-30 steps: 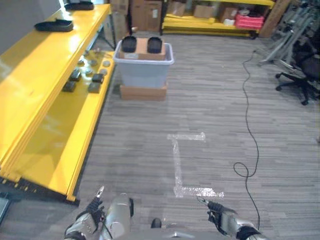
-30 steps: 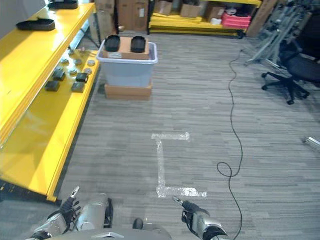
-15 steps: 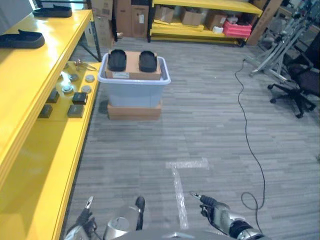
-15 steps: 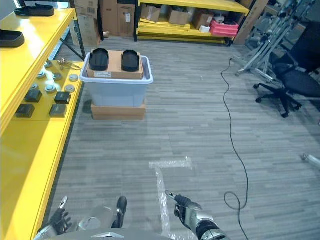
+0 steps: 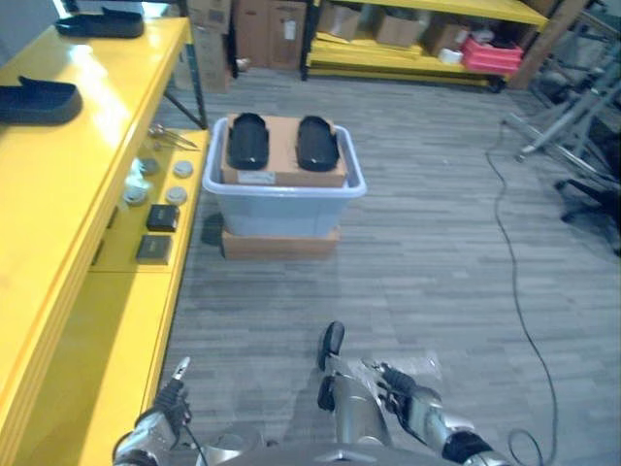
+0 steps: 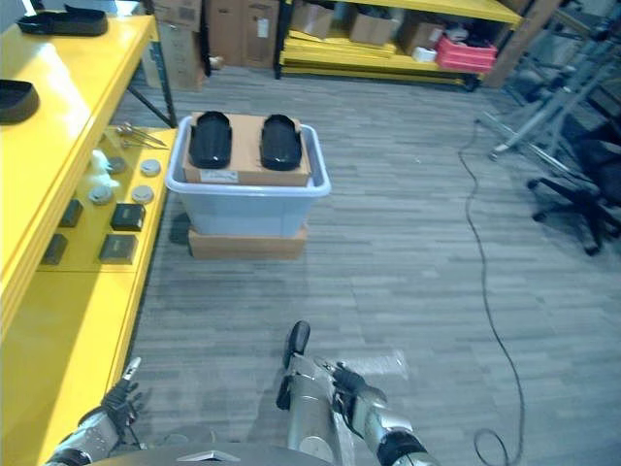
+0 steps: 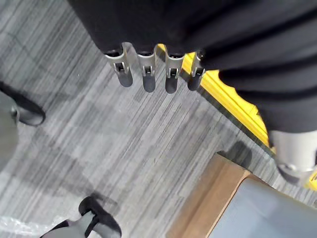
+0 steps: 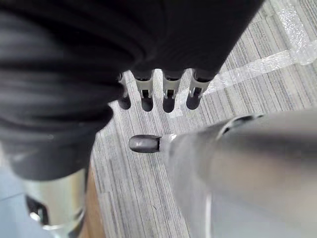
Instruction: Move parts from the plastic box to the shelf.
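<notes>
Two black parts (image 6: pixel 211 139) lie on a cardboard sheet (image 6: pixel 245 155) atop the pale plastic box (image 6: pixel 246 199), itself raised on a flat carton (image 6: pixel 245 243), likely for easy reach. The yellow shelf (image 6: pixel 73 277) alongside already carries small parts. Both the left hand (image 6: pixel 114 403) and right hand (image 6: pixel 351 393) hang low, fingers relaxed and empty (nothing grasped). Compared with a second ago, the box sits nearer and more central, because the camera has moved.
</notes>
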Robot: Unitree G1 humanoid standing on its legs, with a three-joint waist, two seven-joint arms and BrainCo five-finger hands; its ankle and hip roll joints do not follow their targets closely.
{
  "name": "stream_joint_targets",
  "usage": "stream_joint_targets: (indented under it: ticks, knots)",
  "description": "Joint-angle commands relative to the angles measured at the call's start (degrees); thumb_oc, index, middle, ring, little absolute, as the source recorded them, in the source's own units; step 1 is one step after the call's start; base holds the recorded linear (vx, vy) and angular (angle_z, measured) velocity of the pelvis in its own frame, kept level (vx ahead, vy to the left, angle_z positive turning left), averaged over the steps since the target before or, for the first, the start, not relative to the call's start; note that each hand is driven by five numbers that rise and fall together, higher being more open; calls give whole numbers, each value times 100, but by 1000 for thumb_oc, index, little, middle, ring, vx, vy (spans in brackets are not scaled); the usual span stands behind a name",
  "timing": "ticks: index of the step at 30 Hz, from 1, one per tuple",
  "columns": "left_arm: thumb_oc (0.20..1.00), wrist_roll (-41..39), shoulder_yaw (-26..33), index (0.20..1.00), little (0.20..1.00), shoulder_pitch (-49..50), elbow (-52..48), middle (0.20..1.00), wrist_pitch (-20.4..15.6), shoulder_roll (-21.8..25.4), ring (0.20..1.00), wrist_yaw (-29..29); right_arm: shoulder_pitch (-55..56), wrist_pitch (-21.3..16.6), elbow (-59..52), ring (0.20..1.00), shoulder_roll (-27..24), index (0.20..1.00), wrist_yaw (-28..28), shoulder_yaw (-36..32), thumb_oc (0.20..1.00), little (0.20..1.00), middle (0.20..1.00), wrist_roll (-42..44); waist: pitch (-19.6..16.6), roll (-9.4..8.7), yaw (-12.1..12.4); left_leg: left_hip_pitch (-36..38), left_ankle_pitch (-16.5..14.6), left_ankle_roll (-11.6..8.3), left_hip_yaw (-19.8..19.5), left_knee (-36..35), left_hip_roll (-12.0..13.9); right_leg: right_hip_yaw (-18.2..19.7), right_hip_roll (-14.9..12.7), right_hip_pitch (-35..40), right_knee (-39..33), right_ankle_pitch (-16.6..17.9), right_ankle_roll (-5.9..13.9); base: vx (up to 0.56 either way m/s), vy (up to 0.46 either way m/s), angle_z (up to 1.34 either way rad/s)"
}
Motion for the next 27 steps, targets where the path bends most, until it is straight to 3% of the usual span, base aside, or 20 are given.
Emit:
stream_joint_targets:
  ticks: [1, 3, 5, 7, 8, 9, 10, 12, 13, 14, 15, 18, 27]
  knots:
    - [1000, 231, -253, 1000, 1000, 180, -160, 1000, -222, 57, 1000, -250, -283, -237, 48, 1000, -269, 1000, 252, -28, 1000, 1000, 1000, -58, -211, -90, 218, -469, 173, 207, -66, 187, 512, 373, -554, 1161, -599, 1181, 901, 573, -281, 31]
    - [1000, 235, -293, 1000, 1000, 158, -116, 1000, -163, 9, 1000, -259, -359, -221, 246, 1000, -281, 1000, 254, 14, 1000, 1000, 1000, -94, -303, -82, 209, -282, 277, 64, -42, 271, 778, 423, -465, 1281, -267, 1027, 804, 517, -270, 44]
    - [1000, 272, -365, 1000, 1000, 113, -94, 1000, -123, -45, 1000, -264, -451, -206, 405, 1000, -327, 1000, 294, 101, 1000, 1000, 1000, -29, -412, -71, 215, -185, 688, -159, 99, 415, 1177, 325, -349, 1429, 79, 895, 666, 419, -257, 87]
    - [1000, 221, -436, 1000, 1000, 56, -72, 1000, -109, -103, 1000, -250, -493, -183, 443, 1000, -389, 1000, 312, 196, 1000, 1000, 1000, -98, -473, -68, 211, -328, 1180, -292, 164, 795, 1417, 265, -211, 1602, 125, 744, 522, 298, -219, 96]
    - [1000, 205, -461, 1000, 1000, 25, -73, 1000, -101, -116, 1000, -229, -499, -189, 456, 1000, -405, 1000, 296, 233, 1000, 1000, 1000, -89, -472, -75, 221, -430, 1303, -310, 165, 972, 1453, 253, -178, 1665, 110, 700, 477, 298, -276, 21]
    - [1000, 154, -524, 1000, 1000, -57, -98, 1000, -55, -157, 1000, -191, -505, -190, 468, 1000, -452, 1000, 245, 328, 1000, 1000, 1000, -59, -461, -122, 259, -757, 1567, -335, 139, 1651, 1479, 211, -87, 1875, 38, 590, 326, 181, -184, -39]
    - [1000, 154, -524, 1000, 1000, -57, -98, 1000, -54, -157, 1000, -190, -505, -190, 468, 1000, -452, 1000, 245, 328, 1000, 1000, 1000, -58, -464, -118, 253, -770, 1560, -337, 132, 1667, 1483, 204, -84, 1873, 38, 591, 325, 235, -244, -70]
    - [1000, 201, -658, 1000, 1000, -194, -226, 1000, 69, -226, 1000, -103, -481, -212, 438, 1000, -540, 1000, 64, 393, 1000, 1000, 1000, 78, -377, -180, 380, -1455, 1474, -270, 148, 2006, 1113, 87, 47, 2117, -222, 551, 227, 169, -173, -57]
    - [1000, 230, -741, 1000, 1000, -239, -254, 1000, 99, -246, 1000, -55, -488, -205, 453, 1000, -560, 1000, -1, 374, 1000, 1000, 1000, 178, -342, -181, 413, -1580, 1300, -202, 203, 1714, 891, 40, 78, 2162, -323, 572, 248, 116, -81, -5]
    - [1000, 228, -763, 1000, 1000, -241, -249, 1000, 90, -252, 1000, -54, -495, -214, 472, 1000, -555, 1000, -10, 359, 1000, 1000, 1000, 190, -321, -163, 431, -1534, 1258, -184, 233, 1506, 853, 30, 93, 2205, -357, 579, 264, 136, -15, 0]
    - [1000, 200, -823, 1000, 1000, -246, -231, 1000, 85, -256, 1000, -44, -524, -246, 560, 1000, -516, 1000, -37, 299, 1000, 1000, 1000, 241, -305, -123, 461, -1520, 1195, -150, 339, 866, 715, -35, 120, 2290, -464, 606, 320, 125, 39, -13]
    - [1000, 157, -877, 1000, 1000, -288, -190, 1000, 173, -203, 1000, -60, -568, -303, 722, 1000, -374, 1000, -147, 174, 1000, 1000, 1000, 261, -267, 6, 548, -1672, 1432, -174, 540, 1, 492, -60, 187, 2587, -636, 571, 400, 90, 77, 7]
    - [1000, 367, -681, 1000, 1000, -102, -159, 1000, 197, -165, 1000, -58, -366, -336, 716, 1000, -200, 1000, -208, 160, 1000, 1000, 1000, 288, -487, 120, 568, -1438, 1630, -89, 440, -770, 386, 43, 307, 2668, -829, 528, 438, 23, 87, -11]
